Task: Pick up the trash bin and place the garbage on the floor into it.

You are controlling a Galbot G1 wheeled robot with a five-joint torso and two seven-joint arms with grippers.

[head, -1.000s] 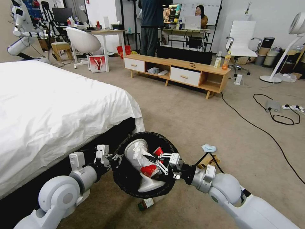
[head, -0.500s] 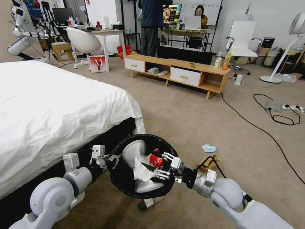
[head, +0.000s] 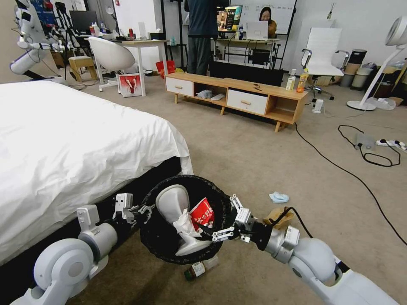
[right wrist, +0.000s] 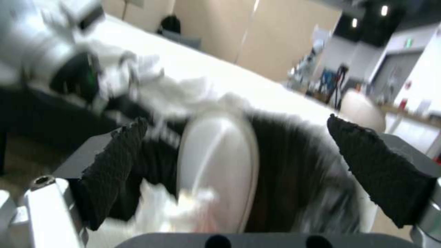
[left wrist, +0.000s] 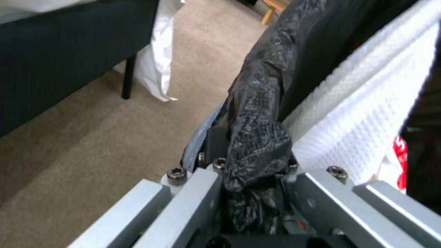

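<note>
We see the right gripper [head: 229,218] now drawn back to the rim of the round black-lined trash bin [head: 169,250], jaws spread, apparently empty; the red-and-white paper carton [head: 202,213] lies inside. The left gripper [left wrist: 250,172] still pinches the bin's rim above the beige carpet floor [head: 263,161].

A round trash bin lined with crinkled black plastic [head: 186,250] hangs between the left gripper [head: 142,210] and right gripper [head: 229,218], a red-and-white paper carton [head: 202,213] inside; a small clear bottle [head: 201,267] lies beneath.

White characters mark the red carton [head: 202,214], too small to read.
</note>
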